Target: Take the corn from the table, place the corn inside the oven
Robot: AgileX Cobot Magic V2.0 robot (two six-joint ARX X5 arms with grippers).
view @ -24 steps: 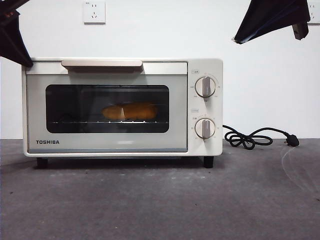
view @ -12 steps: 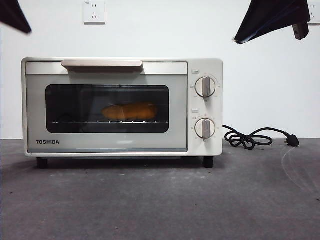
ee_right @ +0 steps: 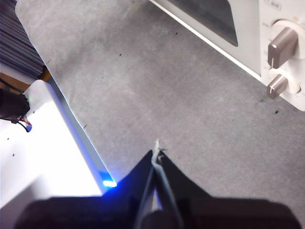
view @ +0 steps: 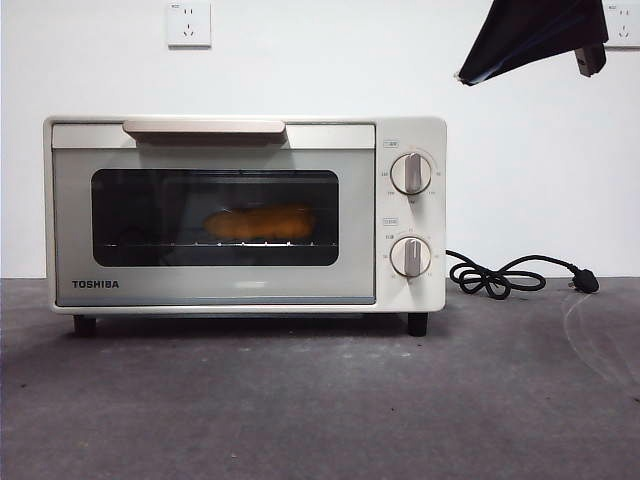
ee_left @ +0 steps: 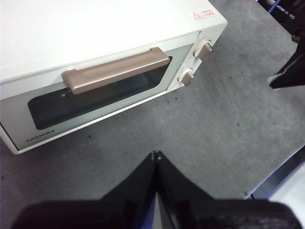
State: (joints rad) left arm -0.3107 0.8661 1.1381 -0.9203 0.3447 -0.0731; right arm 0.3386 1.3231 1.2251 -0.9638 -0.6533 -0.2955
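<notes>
The yellow-orange corn [view: 260, 222] lies on the wire rack inside the cream-white oven [view: 245, 295], seen through the dark glass of its closed door. The beige handle [view: 204, 127] runs along the door's top edge. My left gripper [ee_left: 156, 154] hovers high above the table [view: 320, 400] in front of the oven [ee_left: 95, 28], jaws shut and holding nothing. My right gripper [ee_right: 156, 151] hangs above the table to the right of the oven's knobs [ee_right: 281, 45], also shut and holding nothing. It shows as a black shape [view: 530, 35] at the front view's top right.
A black power cord [view: 500, 275] with its plug lies coiled on the table right of the oven. A wall socket [view: 189, 23] sits above the oven. A white base with a blue light [ee_right: 109, 183] borders the table's edge in the right wrist view.
The black arm at the front view's top left has lifted away and left the picture. The right arm stays at the top right. The corn and oven have not moved.
</notes>
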